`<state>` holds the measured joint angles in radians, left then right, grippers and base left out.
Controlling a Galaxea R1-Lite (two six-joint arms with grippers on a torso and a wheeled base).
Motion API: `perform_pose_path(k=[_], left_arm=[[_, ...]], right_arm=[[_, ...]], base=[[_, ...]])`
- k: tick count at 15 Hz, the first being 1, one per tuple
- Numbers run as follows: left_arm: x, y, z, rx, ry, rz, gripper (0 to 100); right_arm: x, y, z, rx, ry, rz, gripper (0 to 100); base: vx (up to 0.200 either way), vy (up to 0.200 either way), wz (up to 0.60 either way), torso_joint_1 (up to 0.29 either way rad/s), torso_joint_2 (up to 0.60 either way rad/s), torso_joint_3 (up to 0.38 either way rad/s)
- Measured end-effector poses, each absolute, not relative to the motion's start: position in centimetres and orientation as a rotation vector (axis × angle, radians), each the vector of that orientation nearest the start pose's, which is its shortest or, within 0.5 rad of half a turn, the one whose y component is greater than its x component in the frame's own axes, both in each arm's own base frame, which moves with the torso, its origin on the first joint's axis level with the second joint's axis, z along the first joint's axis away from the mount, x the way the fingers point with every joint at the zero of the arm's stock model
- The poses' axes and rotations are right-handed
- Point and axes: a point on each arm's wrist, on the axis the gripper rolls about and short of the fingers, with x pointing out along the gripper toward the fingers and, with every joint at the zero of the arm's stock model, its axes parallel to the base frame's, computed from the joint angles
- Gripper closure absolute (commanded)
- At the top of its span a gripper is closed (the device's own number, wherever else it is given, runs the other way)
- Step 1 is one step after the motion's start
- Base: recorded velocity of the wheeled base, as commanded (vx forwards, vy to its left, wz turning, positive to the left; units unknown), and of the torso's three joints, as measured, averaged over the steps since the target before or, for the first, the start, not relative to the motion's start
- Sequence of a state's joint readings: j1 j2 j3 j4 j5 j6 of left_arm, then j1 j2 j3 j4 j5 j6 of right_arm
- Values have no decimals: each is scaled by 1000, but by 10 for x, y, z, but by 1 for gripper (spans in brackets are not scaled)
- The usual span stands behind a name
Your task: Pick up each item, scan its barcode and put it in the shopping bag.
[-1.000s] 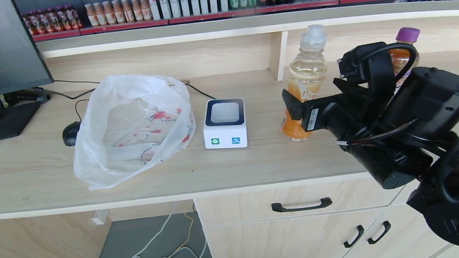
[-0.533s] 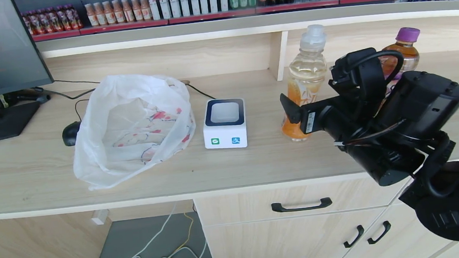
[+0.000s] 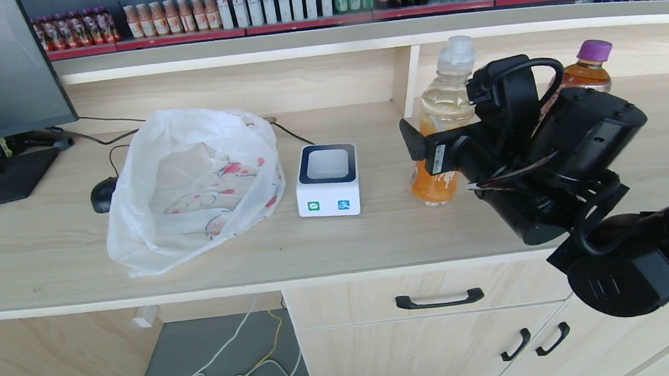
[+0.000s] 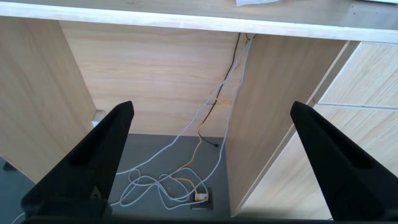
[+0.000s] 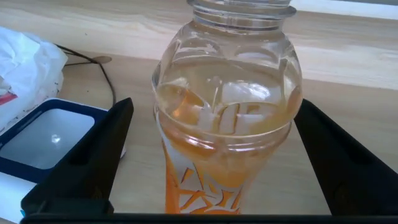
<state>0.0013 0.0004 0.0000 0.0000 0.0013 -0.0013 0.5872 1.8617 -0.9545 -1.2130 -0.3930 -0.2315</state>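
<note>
Both wide open: left claw [image 4: 211, 107] empty, right claw [image 5: 212, 107] flanking orange bottle [image 3: 443, 103].

Purple-capped bottle [image 3: 589, 67] mostly behind arm [image 3: 579, 142]

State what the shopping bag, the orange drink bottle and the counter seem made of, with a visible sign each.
Shopping bag: thin plastic film, likely; translucent, crumpled.
Orange drink bottle: clear glossy plastic, probably; liquid shows through.
Counter: wood or wood-look laminate; pale grain, matte.
</note>
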Motion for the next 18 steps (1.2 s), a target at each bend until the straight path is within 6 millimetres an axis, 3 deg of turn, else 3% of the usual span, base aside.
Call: perform_pose_path(k=[18], left_arm=[[-23, 0, 75, -1, 0, 2, 0]], right_arm=[[329, 175, 215, -107, -278, 85, 0]], base=[[0, 0, 0, 0, 0, 0]])
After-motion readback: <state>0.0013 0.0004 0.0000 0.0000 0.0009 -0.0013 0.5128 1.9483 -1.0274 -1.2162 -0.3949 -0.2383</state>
